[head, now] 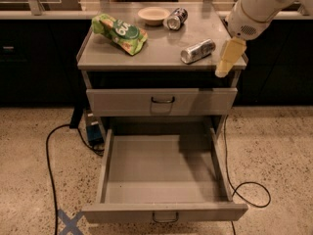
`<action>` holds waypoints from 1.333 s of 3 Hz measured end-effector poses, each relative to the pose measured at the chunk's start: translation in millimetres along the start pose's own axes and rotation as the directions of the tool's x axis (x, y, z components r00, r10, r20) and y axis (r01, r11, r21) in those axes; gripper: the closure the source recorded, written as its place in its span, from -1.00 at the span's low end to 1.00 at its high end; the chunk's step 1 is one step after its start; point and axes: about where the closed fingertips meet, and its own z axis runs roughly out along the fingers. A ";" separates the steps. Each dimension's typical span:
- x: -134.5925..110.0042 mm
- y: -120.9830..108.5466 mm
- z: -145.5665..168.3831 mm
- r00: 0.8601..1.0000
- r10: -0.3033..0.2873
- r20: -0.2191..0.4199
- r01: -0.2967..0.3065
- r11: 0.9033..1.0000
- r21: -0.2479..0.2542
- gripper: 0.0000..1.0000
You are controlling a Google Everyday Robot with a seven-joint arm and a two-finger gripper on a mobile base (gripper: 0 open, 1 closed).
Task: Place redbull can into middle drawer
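The redbull can (197,51) is slim and silver-grey. It lies on its side on the cabinet top (156,53), right of centre. The middle drawer (164,177) is the lower grey drawer. It is pulled fully out and nothing lies in it. My gripper (223,68) hangs from the white arm (257,6) at the cabinet's right front corner. Its pale yellow fingers (229,56) point down. It sits just right of the can and apart from it, holding nothing that I can see.
On the cabinet top lie a green chip bag (120,32), a small white bowl (153,15) and a darker black-and-silver can (175,18). The upper drawer (161,101) is closed. Black cables (51,160) run over the speckled floor on both sides. Blue tape (68,222) marks the floor.
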 end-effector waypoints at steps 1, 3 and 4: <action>-15.6 -29.7 11.4 0.997 -0.017 0.081 0.017 1.000 0.007 -1.00; -48.2 -43.6 56.3 0.977 -0.073 0.198 0.097 0.989 -0.113 -1.00; -60.5 -43.8 72.3 0.968 -0.106 0.227 0.142 0.979 -0.149 -1.00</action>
